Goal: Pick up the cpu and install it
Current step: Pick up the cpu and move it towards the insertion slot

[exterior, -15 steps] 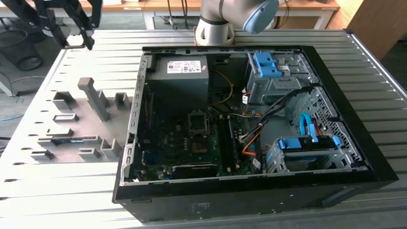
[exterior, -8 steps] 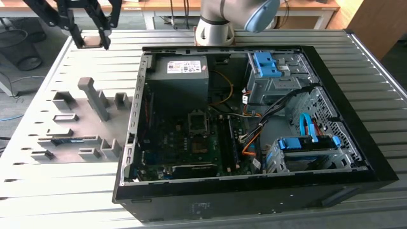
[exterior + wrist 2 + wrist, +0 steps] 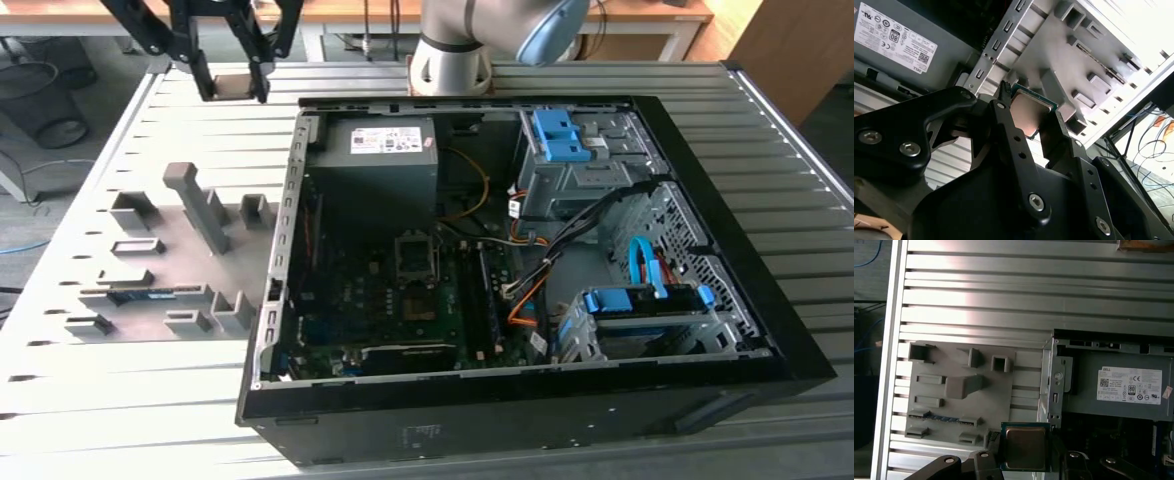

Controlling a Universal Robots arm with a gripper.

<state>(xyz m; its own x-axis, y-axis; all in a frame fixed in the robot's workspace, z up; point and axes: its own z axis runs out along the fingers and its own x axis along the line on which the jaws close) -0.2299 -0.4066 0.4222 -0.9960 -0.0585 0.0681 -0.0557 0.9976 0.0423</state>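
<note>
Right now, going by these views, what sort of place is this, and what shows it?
Probably a robotics lab bench for computer assembly: an open desktop computer case lies on a slotted aluminium table, a grey fixture plate of part holders sits beside it, and the arm's gripper holds the cpu.

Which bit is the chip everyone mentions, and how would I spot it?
Find the big open computer case. Off the corner by its grey power box, the black gripper grips the chip: a small flat square, coppery brown on top, unlike the dull grey plastic tray.
</note>
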